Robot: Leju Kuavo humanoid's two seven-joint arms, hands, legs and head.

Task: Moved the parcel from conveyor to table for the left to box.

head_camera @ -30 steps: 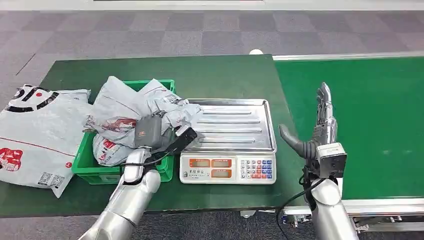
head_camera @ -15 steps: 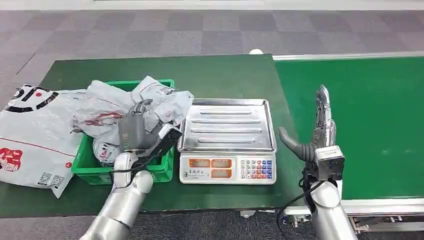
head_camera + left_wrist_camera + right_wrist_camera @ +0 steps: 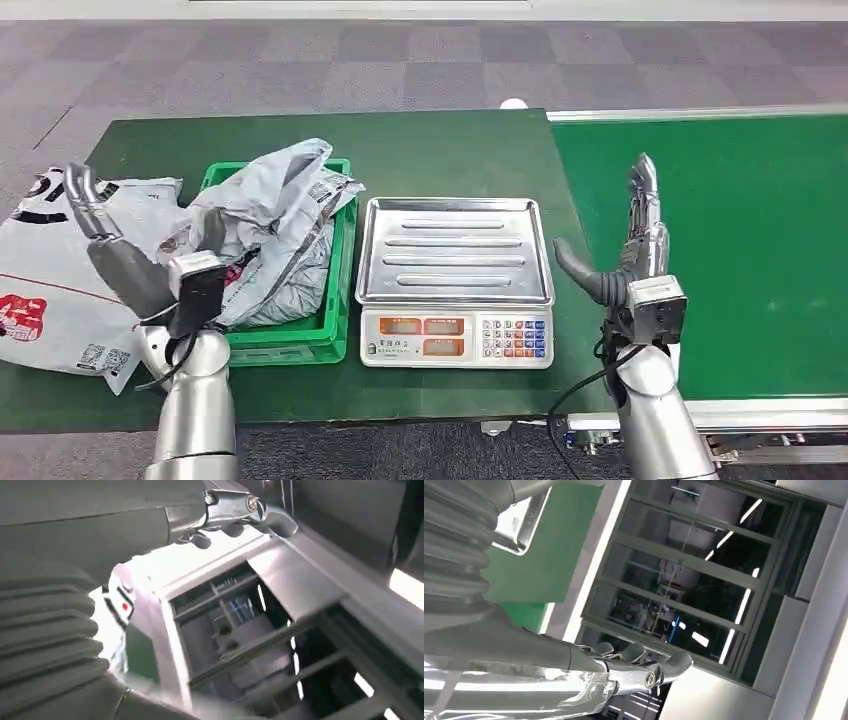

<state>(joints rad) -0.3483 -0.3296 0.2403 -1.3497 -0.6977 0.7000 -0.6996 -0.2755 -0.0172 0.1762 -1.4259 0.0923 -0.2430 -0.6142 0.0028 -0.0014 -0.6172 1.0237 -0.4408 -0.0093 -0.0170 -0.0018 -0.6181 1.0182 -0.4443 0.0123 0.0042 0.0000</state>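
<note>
My left hand (image 3: 120, 262) hangs open, holding nothing; the crumpled grey plastic parcel (image 3: 275, 225) lies just to its right in the green plastic crate (image 3: 338, 300).

Grey crumpled parcel (image 3: 275, 225) in a bright green crate (image 3: 300, 340) — silver scale tray (image 3: 455, 250), dark green table (image 3: 430, 150), grey-purple checkered floor (image 3: 300, 60).
</note>
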